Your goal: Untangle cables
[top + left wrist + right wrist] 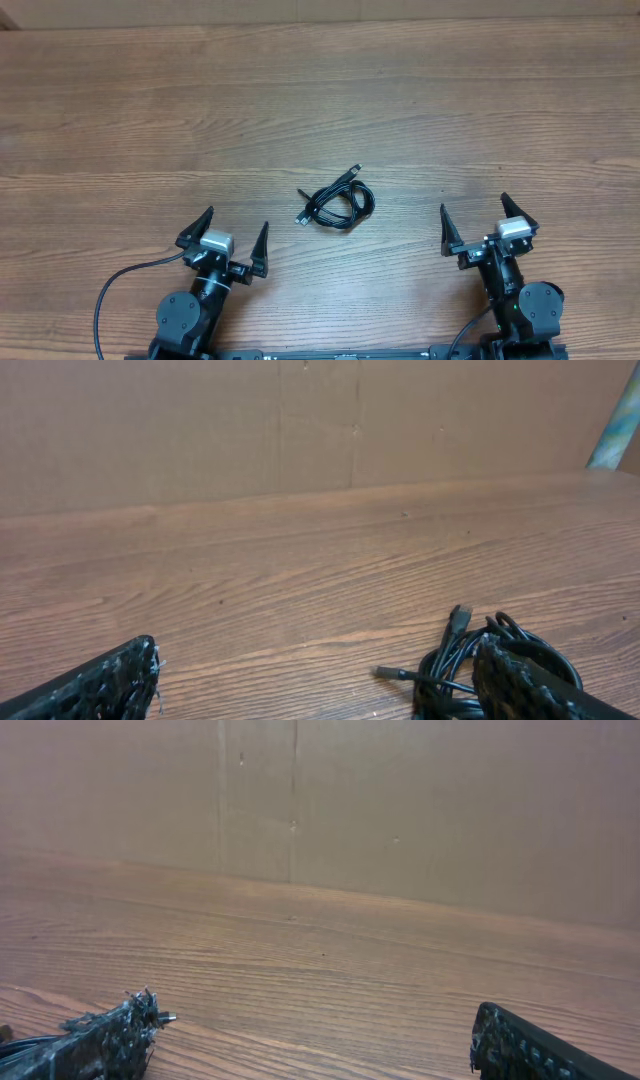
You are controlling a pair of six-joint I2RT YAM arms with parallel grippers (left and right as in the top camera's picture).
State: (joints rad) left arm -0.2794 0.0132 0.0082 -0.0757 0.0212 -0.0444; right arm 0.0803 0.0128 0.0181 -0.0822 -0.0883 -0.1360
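A small knotted bundle of thin black cables point(337, 204) lies on the wooden table point(320, 110), between the two arms and a little beyond them. Plug ends stick out at its upper right and lower left. My left gripper point(237, 226) sits near the front edge, left of the bundle, open and holding nothing. In the left wrist view the cables point(470, 660) lie at the lower right, partly behind my right fingertip point(520, 685). My right gripper point(473, 212) stands open and holds nothing, right of the bundle. In the right wrist view a small plug tip point(167, 1017) peeks past the left fingertip point(110, 1040).
A brown cardboard wall point(300, 425) runs along the table's far edge. The thicker black arm wire point(115, 290) loops beside the left arm's base at the front.
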